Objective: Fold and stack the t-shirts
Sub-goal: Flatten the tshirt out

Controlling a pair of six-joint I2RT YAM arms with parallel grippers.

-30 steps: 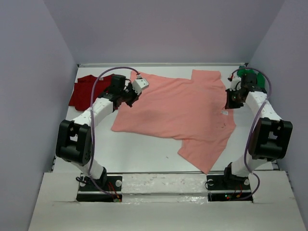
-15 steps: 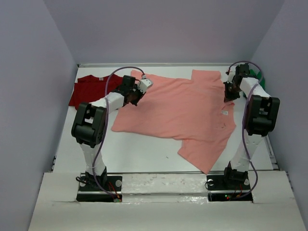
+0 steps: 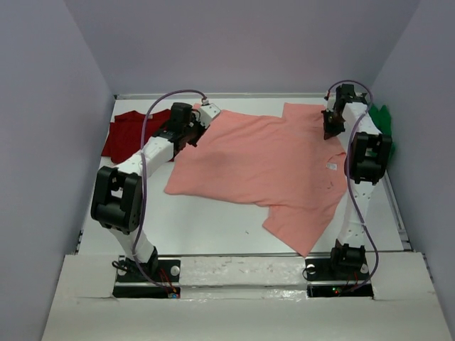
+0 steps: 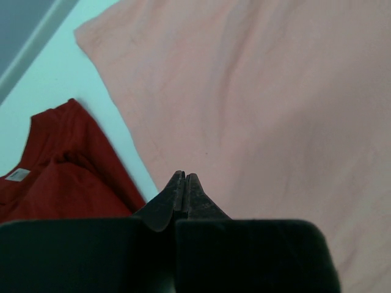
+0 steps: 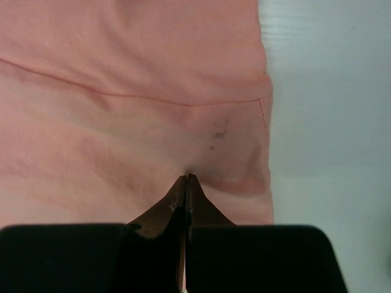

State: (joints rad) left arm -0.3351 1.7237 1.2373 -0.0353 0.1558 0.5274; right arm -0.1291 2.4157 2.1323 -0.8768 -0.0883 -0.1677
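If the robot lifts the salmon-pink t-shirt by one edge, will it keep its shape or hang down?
Probably it would hang limp: the salmon-pink t-shirt lies flat with soft wrinkles and puckers at the right gripper. It looks thin, so likely light for its spread. Pushed, it would probably bunch up rather than slide whole.

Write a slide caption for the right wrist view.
Right gripper, shut, tips meeting a small pucker in the salmon-pink t-shirt near its stitched hem; white table at right.

White table, lavender walls.
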